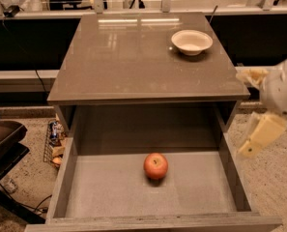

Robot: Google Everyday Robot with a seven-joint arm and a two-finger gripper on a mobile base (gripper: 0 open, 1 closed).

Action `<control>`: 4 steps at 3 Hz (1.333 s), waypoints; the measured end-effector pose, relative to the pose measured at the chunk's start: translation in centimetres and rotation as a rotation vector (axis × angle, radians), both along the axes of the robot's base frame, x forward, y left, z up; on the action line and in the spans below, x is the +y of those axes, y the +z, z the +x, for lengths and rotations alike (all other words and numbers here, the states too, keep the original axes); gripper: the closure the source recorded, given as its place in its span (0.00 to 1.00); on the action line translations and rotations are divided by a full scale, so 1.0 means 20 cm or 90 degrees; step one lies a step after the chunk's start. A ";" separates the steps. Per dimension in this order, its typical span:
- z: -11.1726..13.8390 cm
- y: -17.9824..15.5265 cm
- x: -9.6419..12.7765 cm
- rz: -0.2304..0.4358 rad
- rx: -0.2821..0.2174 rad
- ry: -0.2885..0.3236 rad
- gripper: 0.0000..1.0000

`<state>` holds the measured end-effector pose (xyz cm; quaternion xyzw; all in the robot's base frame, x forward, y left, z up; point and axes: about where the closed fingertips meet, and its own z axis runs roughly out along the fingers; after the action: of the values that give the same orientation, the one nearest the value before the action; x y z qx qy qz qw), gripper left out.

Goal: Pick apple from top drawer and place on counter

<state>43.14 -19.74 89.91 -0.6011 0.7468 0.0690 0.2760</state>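
Note:
The small red apple (155, 166) with a yellowish patch lies on the matte grey floor of the open top drawer (109, 192), near the middle. The glossy grey-brown counter (133, 57) is above and behind it. My gripper (255, 105) hangs at the right edge of the view, beside the cabinet's right front corner, to the right of the apple and higher. Its two pale fingers (260, 133) stand wide apart with nothing between them.
A white bowl (192, 41) stands on the counter at the back right. The drawer's low side walls (232, 173) flank the apple. A dark chair (3, 144) and a small rack of items (55, 141) stand on the floor at left.

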 end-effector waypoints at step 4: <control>-0.10 -0.54 0.35 0.226 -0.039 0.010 0.00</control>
<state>41.22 -12.73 79.08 -0.5503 0.7095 0.1833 0.4002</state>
